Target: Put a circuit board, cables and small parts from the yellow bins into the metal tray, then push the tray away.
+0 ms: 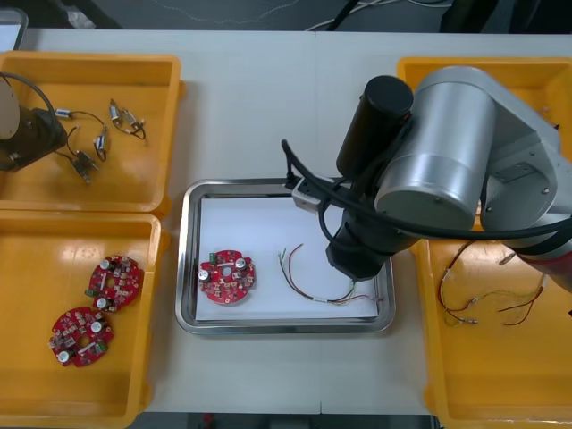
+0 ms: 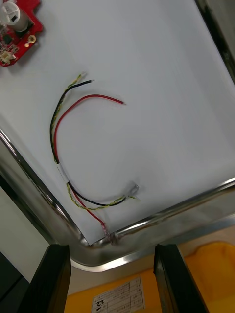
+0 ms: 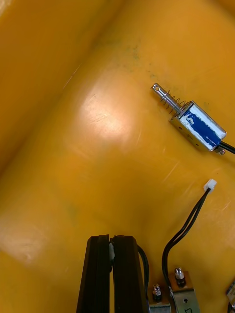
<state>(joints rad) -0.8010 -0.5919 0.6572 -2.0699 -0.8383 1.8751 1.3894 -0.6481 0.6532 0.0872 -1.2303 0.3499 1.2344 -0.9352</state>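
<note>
A light table (image 1: 250, 98) seen from above, with 2 yellow bins on each side and a metal tray (image 1: 189, 259) between them, lined white.

In the tray lie 1 round red circuit board (image 1: 226, 277) and, apart from it, a red and yellow cable (image 1: 315, 288).

The right arm (image 1: 438, 152) reaches over the tray's right half. In its wrist view the right gripper (image 2: 111, 276) hangs above the tray's rounded corner. Its 2 black fingers (image 2: 51, 279) stand wide apart with nothing between them. The cable curves on the white liner just beyond that corner.

The left gripper (image 1: 45, 136) is in the far left bin (image 1: 89, 61), among small metal parts (image 1: 125, 116) with thin black leads. In its wrist view the left gripper (image 3: 111, 240) has its fingers pressed almost together (a white sliver shows in the slit). They pinch the end of a black cable (image 3: 143, 259), which loops out beside them. A small metal part with a blue label (image 3: 198, 126) lies farther off on the bin floor.

The near left bin (image 1: 36, 268) holds 2 more circuit boards (image 1: 114, 282). The near right bin (image 1: 536, 393) holds thin cables (image 1: 483, 304).
</note>
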